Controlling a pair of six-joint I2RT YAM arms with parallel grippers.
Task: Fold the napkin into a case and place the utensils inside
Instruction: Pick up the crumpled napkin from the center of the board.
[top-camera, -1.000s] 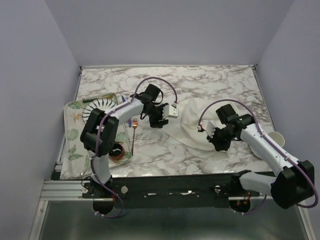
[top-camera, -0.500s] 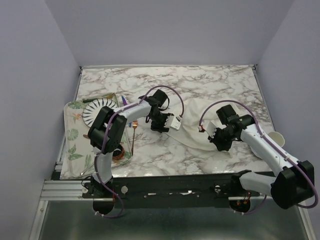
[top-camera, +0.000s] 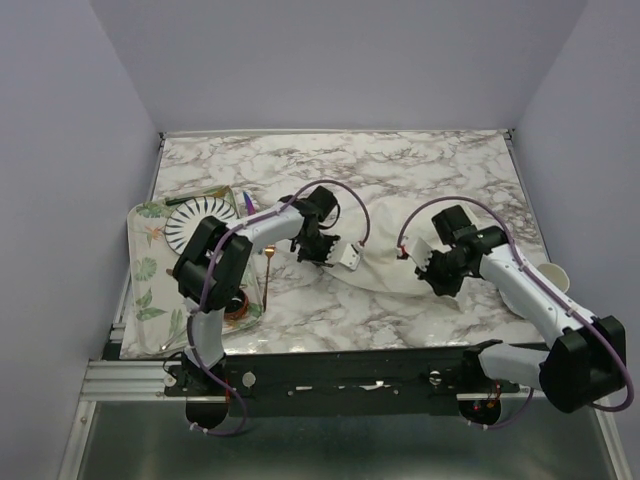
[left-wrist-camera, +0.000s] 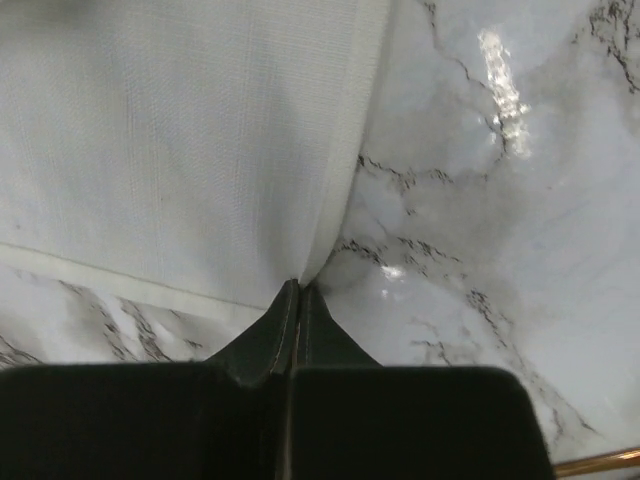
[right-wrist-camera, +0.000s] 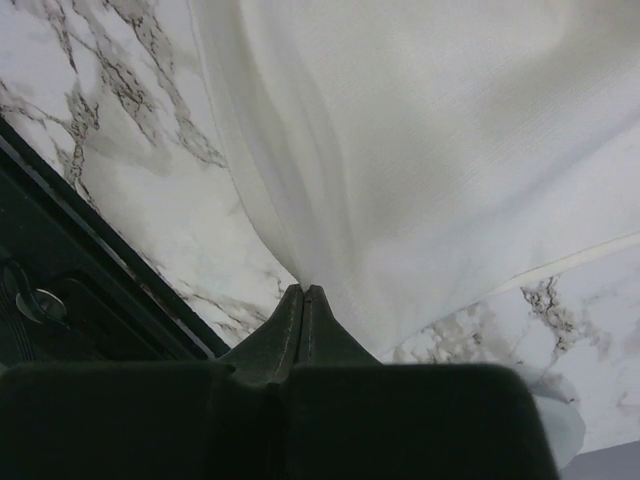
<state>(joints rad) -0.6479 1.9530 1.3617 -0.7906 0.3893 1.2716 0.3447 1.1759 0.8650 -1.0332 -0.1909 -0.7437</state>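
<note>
The cream napkin (top-camera: 385, 255) lies loose and rumpled on the marble table between my two grippers; no case shape is in view. My left gripper (top-camera: 322, 254) is shut on the napkin's left edge (left-wrist-camera: 330, 200), its tips (left-wrist-camera: 298, 286) pinching the cloth. My right gripper (top-camera: 441, 279) is shut on the right part of the napkin (right-wrist-camera: 450, 150), the cloth rising from its closed tips (right-wrist-camera: 303, 289). The copper-gold fork (top-camera: 268, 262) lies left of the left gripper, and its handle (left-wrist-camera: 600, 462) shows in the left wrist view. A purple-blue utensil (top-camera: 247, 200) lies by the plate.
A leaf-patterned tray (top-camera: 145, 275) at the left holds a white plate with black stripes (top-camera: 195, 220) and a small dark bowl (top-camera: 234, 305). A white cup (top-camera: 556, 275) stands at the right edge. The dark table rail (right-wrist-camera: 60, 270) runs near the right gripper.
My left gripper moved down onto the napkin's left edge and shut on it. The right gripper stayed shut on the cloth and shifted slightly.
</note>
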